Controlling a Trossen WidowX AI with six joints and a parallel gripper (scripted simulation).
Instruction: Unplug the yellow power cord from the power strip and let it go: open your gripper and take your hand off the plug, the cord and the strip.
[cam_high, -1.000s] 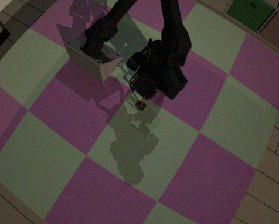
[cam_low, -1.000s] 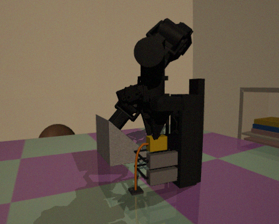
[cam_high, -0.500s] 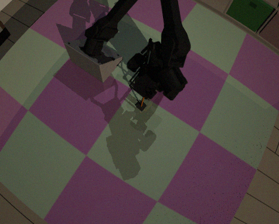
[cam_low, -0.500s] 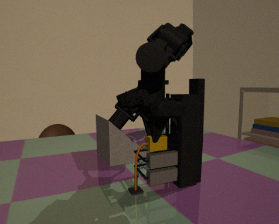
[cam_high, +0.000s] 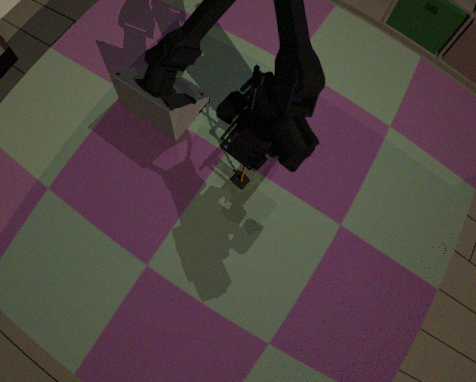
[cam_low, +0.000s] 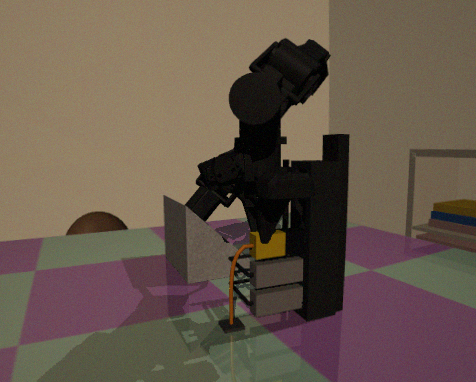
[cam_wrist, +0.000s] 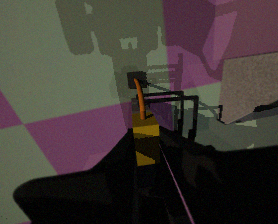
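While still in the strip (cam_low: 327, 235), yellow plug (cam_low: 270, 245) between gripper (cam_low: 266, 234) fingers.

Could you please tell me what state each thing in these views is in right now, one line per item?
Hand: shut on the yellow plug.
Yellow plug: seated against the power strip, topmost of three plugs, not yet pulled out.
Power strip: standing upright on the floor.
Two grey plugs: stacked below the yellow one, plugged in.
Orange cord: attached, curving from the plug down to a small dark block on the floor.
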